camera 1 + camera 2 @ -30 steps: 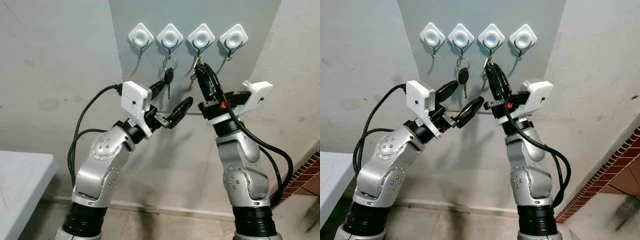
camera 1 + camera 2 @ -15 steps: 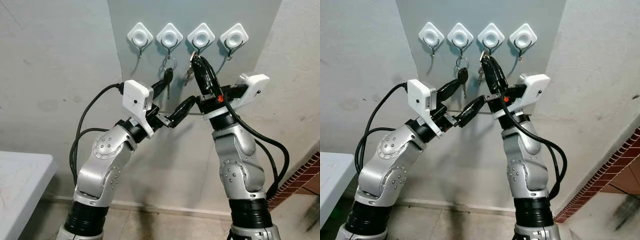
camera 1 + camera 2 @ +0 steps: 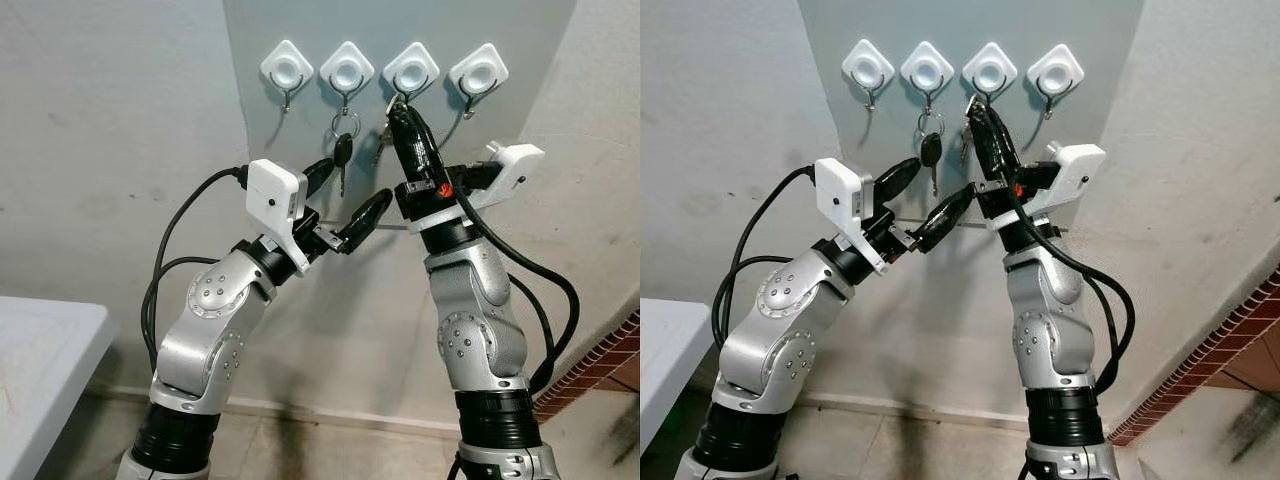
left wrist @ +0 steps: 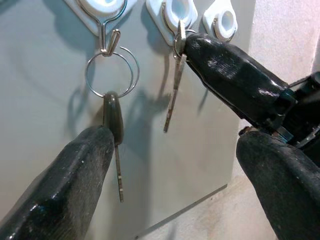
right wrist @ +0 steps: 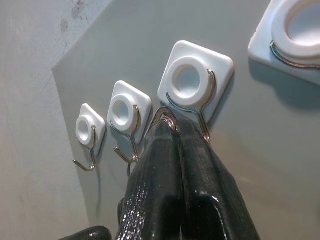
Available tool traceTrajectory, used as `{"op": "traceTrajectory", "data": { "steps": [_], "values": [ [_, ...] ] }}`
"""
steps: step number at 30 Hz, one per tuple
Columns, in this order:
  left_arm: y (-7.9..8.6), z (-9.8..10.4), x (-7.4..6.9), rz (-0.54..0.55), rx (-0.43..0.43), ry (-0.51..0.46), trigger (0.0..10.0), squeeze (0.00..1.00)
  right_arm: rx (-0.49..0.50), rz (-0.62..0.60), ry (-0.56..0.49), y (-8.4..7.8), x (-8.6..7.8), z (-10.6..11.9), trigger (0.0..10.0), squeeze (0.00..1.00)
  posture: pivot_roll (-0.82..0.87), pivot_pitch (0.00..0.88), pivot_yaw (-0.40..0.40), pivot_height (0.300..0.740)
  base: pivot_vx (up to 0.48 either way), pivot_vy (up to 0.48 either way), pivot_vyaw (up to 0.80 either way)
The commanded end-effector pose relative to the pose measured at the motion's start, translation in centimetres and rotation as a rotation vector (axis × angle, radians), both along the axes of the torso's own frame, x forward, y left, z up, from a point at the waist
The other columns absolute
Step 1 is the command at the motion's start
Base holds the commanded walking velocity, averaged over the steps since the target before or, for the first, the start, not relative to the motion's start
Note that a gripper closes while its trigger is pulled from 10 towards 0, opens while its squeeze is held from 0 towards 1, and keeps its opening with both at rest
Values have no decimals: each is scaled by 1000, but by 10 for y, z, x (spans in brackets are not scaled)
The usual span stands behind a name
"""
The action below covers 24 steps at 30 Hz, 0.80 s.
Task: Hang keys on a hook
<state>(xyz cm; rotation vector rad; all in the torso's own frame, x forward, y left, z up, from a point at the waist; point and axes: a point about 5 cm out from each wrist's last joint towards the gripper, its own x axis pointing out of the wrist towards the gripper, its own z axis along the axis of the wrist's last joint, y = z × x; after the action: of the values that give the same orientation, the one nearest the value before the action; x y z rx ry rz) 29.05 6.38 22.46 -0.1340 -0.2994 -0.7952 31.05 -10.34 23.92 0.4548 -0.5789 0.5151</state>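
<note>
Four white hooks sit in a row on a grey wall panel (image 3: 300, 30). A black-headed key (image 3: 342, 152) hangs by its rings from the second hook (image 3: 347, 68). My right gripper (image 3: 398, 108) is shut on the ring of a silver key (image 4: 172, 95), holding it against the wire of the third hook (image 5: 195, 80). Whether the key ring (image 5: 167, 116) is over the wire cannot be told. My left gripper (image 3: 345, 195) stands open just below the black key (image 4: 113, 112), and one of its fingers (image 4: 65, 195) is close beside the key.
The first hook (image 3: 287, 68) and the fourth hook (image 3: 478, 72) are bare. A white table corner (image 3: 40, 350) is at the lower left. A brick edge (image 3: 615, 350) runs along the lower right, beside the plaster wall.
My right gripper has stayed with the silver key close to the third hook's wire. The left arm has hardly moved.
</note>
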Motion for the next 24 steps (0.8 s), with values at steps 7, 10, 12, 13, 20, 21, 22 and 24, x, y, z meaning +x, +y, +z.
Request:
{"op": "traceTrajectory", "data": {
  "steps": [7, 10, 12, 13, 20, 21, 22, 24],
  "values": [
    [-1, 0, -1, -13, 6, -3, 10000, 0, 133, 41, 14, -8, -6, -3, 10000, 0, 1, 0, 27, 740, 0, 0, 0],
    [-1, 0, -1, -15, 7, -1, 10000, 0, 181, 54, 18, -10, -9, -4, 10000, 0, -2, 0, 31, 740, 0, 0, 0],
    [-2, -1, -2, -18, 7, 0, 10000, 0, 212, 56, 19, -12, -9, -4, 10000, 0, -2, 0, 32, 740, 0, 0, 0],
    [-2, -1, -2, -18, 7, 0, 10000, 0, 212, 56, 19, -12, -9, -4, 10000, 0, -2, 0, 32, 740, 0, 0, 0],
    [-3, 1, -1, -19, 2, -2, 10000, 0, 219, 66, 26, -13, -8, -3, 10000, 0, -3, 0, 32, 740, 0, 0, 0],
    [-3, 1, -1, -19, 1, -2, 10000, 0, 225, 69, 26, -14, -8, -3, 10000, 0, -3, 0, 32, 740, 0, 0, 0],
    [-3, 1, -1, -19, 1, -2, 10000, 0, 225, 69, 26, -14, -8, -3, 10000, 0, -3, 0, 32, 740, 0, 0, 0],
    [-3, 1, -2, -18, -3, -1, 10000, 0, 234, 63, 43, -15, -6, -4, 10000, 0, 0, 0, 25, 740, 0, 0, 0]
  ]
}}
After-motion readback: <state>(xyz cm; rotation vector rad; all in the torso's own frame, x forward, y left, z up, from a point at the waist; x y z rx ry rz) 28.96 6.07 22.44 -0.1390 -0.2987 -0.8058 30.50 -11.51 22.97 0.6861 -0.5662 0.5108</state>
